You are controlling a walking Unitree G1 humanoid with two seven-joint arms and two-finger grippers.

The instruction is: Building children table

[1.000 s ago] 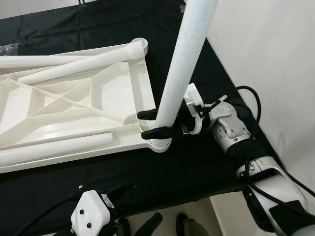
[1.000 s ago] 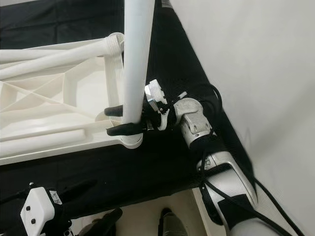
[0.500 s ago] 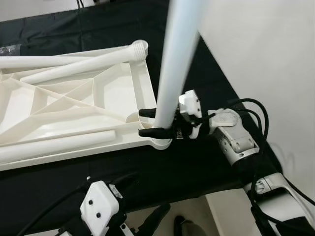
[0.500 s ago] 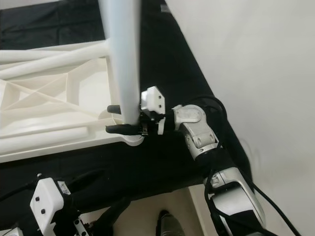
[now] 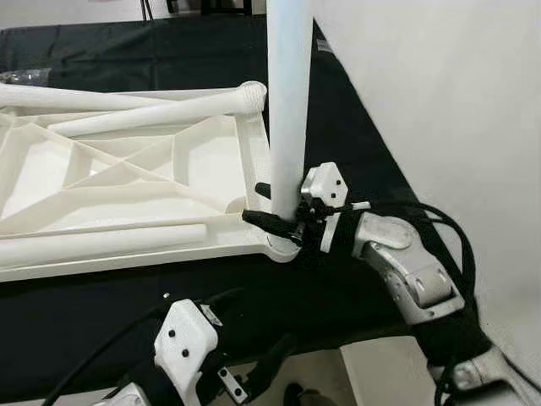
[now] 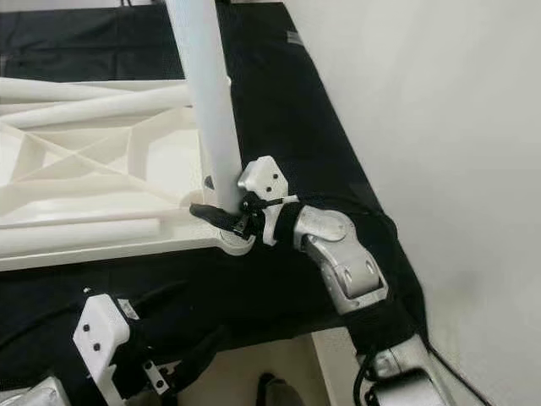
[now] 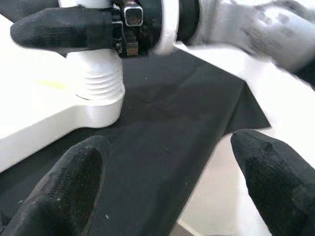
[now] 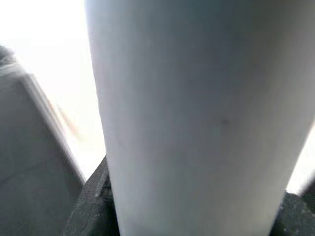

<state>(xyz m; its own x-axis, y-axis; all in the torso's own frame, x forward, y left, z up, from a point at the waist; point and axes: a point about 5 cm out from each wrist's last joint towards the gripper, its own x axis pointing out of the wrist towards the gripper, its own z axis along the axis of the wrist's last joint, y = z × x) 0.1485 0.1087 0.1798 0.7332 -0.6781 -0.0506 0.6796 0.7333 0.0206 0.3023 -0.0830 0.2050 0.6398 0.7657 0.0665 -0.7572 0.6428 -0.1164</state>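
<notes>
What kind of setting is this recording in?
Probably an indoor assembly spot on a table by a plain white wall: a black cloth is spread out, an upturned white plastic tabletop lies on it, and the right gripper holds a white leg upright.

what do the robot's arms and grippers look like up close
The right arm is silver metal with bolted joint plates, black sleeving and looping black cables; its right gripper has long black fingers on a white bracket. The left gripper has textured, rounded black fingers, with a white screwed housing and black cables behind it.
</notes>
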